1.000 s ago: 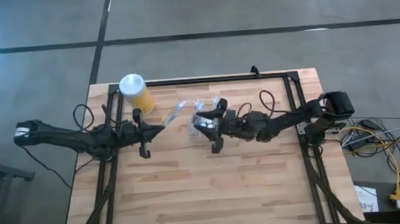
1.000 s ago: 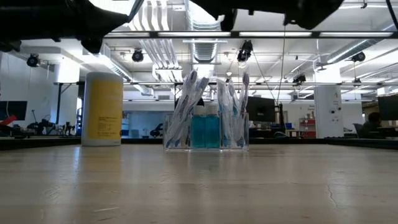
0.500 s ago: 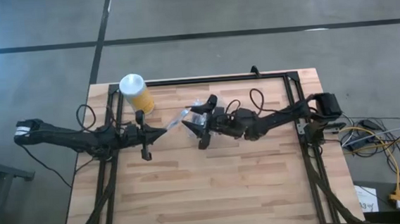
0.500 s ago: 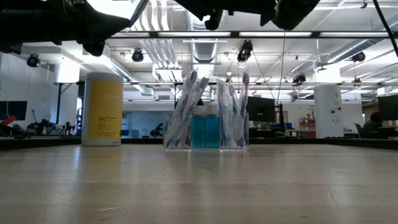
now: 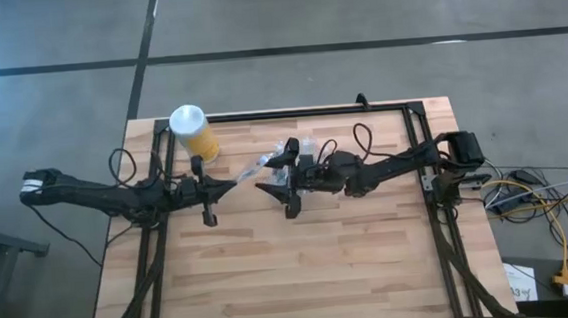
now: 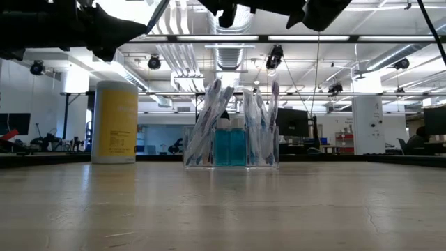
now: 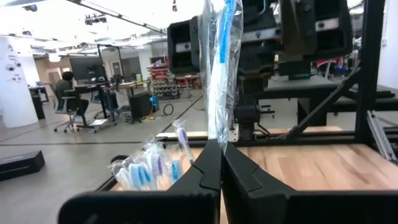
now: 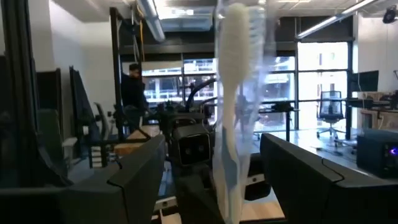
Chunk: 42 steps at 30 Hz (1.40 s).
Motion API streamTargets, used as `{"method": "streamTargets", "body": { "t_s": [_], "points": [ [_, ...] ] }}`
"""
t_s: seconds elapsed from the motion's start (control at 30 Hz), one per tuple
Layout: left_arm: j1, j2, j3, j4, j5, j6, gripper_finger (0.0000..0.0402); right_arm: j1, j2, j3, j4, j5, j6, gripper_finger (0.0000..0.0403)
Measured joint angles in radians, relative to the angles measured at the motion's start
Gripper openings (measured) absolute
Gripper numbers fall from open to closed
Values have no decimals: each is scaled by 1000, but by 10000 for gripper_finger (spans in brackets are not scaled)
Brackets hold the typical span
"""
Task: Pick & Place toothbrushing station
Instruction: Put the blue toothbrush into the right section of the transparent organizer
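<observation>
- Left gripper [image 5: 234, 185] is holding a wrapped toothbrush [image 7: 219, 68] pinched tight between its shut fingers, above the table [image 5: 302, 268] and just left of its middle.
- Right gripper [image 5: 274, 187] is standing with its jaws spread wide and empty, the brush's free end between them (its wrist view shows the brush [image 8: 235, 93] upright in the gap, touching neither finger).
- Station [image 6: 231, 145], the clear box of brushes, is resting on the table toward the far edge, largely under the right arm in the high view; a can [image 5: 193, 131] is standing well to its left.
- Step in hand, as judged: a hand-over. The right jaws should be closing squarely on the wrapper before the left lets go, or the brush may be dropping.
- Against the frame a second earlier: the right gripper is reaching farther left, now close to the left gripper's tip, and its jaws are wider; station and can are unmoved.
</observation>
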Motion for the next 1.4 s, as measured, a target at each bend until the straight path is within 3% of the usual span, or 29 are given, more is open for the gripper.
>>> {"method": "streamTargets", "body": {
  "t_s": [0.33, 0.83, 1.1, 1.4],
  "points": [
    [0, 78, 0, 16, -17, 5, 0, 3, 1, 37, -88, -3, -10, 245],
    [0, 86, 0, 47, -43, 11, 0, 5, 1, 34, -92, -3, 16, 130],
    [0, 86, -1, 38, -33, 11, 0, 5, 1, 33, -101, 2, 3, 25],
    [0, 71, -1, -19, 71, -26, 40, 13, -69, 32, -279, -5, 5, 12]
  ]
}}
